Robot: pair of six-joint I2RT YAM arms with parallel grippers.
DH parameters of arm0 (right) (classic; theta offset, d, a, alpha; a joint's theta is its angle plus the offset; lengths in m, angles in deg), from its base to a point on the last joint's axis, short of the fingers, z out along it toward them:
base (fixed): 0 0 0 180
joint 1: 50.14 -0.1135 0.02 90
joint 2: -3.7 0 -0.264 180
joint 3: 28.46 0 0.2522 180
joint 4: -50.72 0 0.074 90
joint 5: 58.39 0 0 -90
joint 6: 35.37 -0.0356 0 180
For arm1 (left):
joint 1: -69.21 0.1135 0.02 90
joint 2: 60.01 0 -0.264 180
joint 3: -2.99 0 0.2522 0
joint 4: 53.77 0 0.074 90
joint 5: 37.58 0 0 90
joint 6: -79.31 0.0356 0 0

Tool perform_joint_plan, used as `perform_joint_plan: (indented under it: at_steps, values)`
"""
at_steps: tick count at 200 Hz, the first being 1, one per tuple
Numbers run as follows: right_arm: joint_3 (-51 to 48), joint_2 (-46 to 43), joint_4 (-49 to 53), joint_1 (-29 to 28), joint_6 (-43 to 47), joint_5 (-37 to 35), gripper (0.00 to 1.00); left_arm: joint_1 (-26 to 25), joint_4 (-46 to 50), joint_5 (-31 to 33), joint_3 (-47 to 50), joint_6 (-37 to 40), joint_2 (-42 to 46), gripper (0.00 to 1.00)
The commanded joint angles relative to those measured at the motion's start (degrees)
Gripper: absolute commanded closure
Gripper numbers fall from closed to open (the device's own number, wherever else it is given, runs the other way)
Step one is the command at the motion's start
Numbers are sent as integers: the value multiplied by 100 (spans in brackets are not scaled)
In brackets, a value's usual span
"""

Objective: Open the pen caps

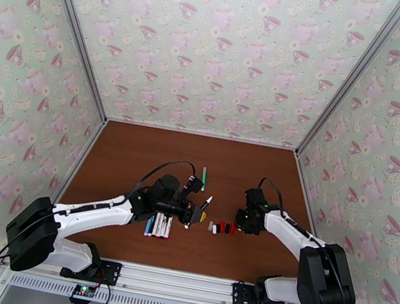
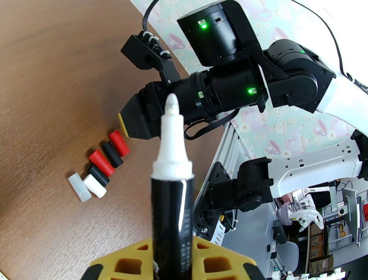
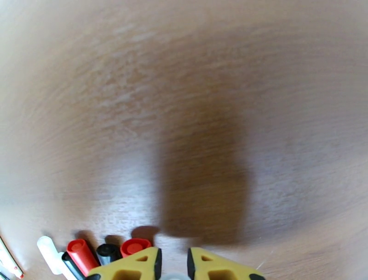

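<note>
Pen caps (image 2: 101, 165): stubby cylinders lying side by side in one row on the bench (image 2: 46, 92); six counted: two red, two black, one white, one translucent.
Held pen (image 2: 172, 193): one, uncapped, with a black barrel and a white collar and tip; raised just left of the cap row.
Left fingers (image 2: 126, 265): clamped on the held pen's barrel.
Right fingers (image 3: 138, 265): at the cap row's right end, with a narrow gap between them; something pale sits in the gap, but a grip on it cannot be told.
Other pens: about five in a row of pens (image 1: 157, 226) left of the cap row; one green pen (image 1: 203, 178) beyond it.
</note>
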Motion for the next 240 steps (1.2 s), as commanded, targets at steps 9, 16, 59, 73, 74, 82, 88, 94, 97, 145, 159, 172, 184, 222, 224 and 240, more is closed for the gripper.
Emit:
perform_joint_plan:
  at_steps: [9, 16, 59, 73, 74, 82, 88, 94, 97, 145, 159, 172, 184, 222, 224, 240]
  values:
    - [-83, 63, -50, 21, 50, 100, 73, -47, -90, -45, -128, -20, -75, 93]
    - [-83, 50, -42, 21, 35, 100, 73, -51, -89, -50, -129, -20, -81, 93]
    - [-102, -33, 4, 21, 24, 107, 71, -73, -62, -53, -127, -28, -108, 93]
    - [-116, -60, -20, 21, 49, 164, 71, -86, -71, -43, -135, -29, -120, 93]
    - [-117, -68, -22, 21, 45, 167, 70, -91, -71, -43, -132, -29, -124, 93]
    - [-127, -103, -41, 21, 72, 233, 72, -96, -71, -41, -150, -29, -137, 93]
    - [-119, -127, -40, 21, 69, 262, 73, -100, -80, -41, -152, -29, -153, 93]
    - [-118, -146, -33, 21, 75, 281, 73, -104, -93, -43, -154, -33, -155, 93]
    - [-118, -150, -33, 21, 75, 295, 73, -109, -104, -42, -155, -37, -167, 93]
    - [-110, -309, 11, 21, 50, 513, 72, -106, -51, -79, -172, -11, -150, 93]
    - [-101, -375, 35, 26, 30, 504, 72, -111, -27, -73, -173, -2, -146, 93]
    - [-92, -413, 81, 21, 2, 484, 72, -113, -18, -44, -166, -15, -134, 93]
    - [-105, -470, 82, 21, -33, 471, 71, -113, 10, 43, -181, -29, -120, 93]
    - [-196, -812, -32, 21, -160, 477, 71, -154, 499, 714, -207, -6, -64, 92]
    - [-197, -830, -43, 21, -167, 482, 71, -169, 537, 779, -208, -6, -60, 92]
    - [-206, -1020, -114, 22, -213, 459, 72, -228, 882, 1284, -271, -16, -75, 92]
